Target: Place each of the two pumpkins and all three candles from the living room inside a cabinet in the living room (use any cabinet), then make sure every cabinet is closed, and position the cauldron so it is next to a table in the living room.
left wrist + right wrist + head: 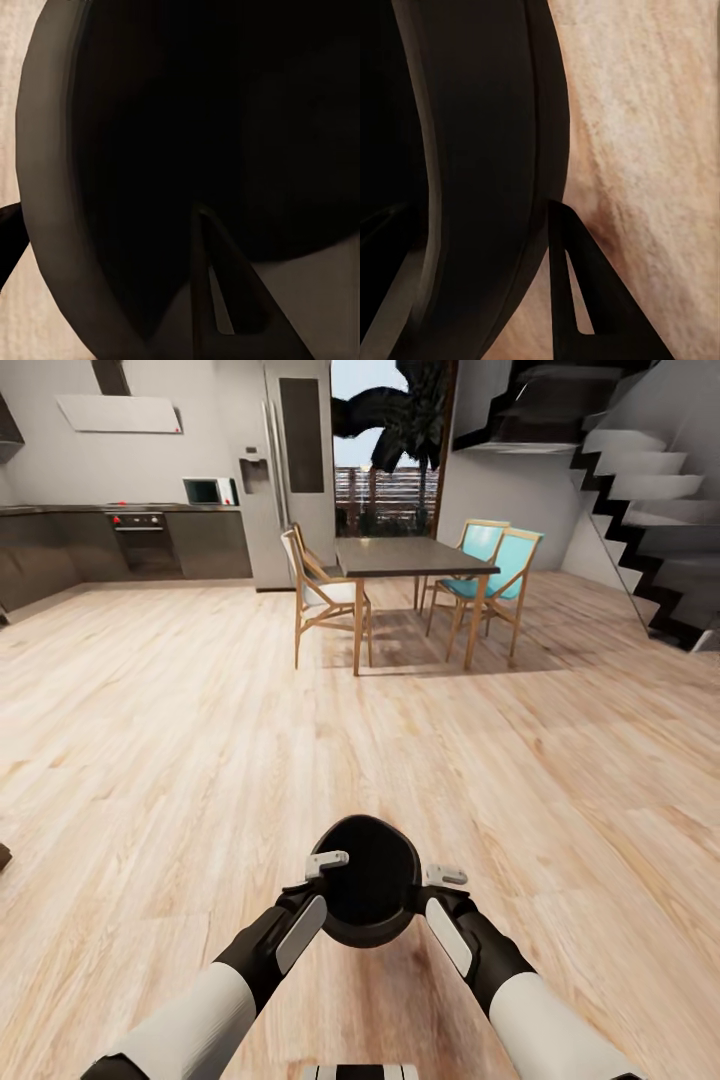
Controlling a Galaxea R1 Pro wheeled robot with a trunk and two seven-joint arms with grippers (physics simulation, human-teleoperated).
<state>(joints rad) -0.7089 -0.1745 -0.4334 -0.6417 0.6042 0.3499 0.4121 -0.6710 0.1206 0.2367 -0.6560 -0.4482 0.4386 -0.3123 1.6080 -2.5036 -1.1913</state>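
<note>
The cauldron (365, 880), a round black pot with a wide mouth, hangs just above the wooden floor right in front of me, held between both arms. My left gripper (322, 866) is shut on its rim on one side. My right gripper (443, 880) is shut on the rim opposite. In the left wrist view one dark finger (225, 292) reaches inside the cauldron (187, 112). In the right wrist view a finger (585, 300) lies against the outer wall of the cauldron (472, 150), with floor beyond. The pumpkins, candles and cabinet are out of view.
A dark-topped dining table (410, 555) stands ahead, with a wooden chair (320, 595) at its left and two teal chairs (500, 565) at its right. Kitchen cupboards (120, 545) and a fridge (290, 470) line the back wall. A staircase (650, 490) rises at the right.
</note>
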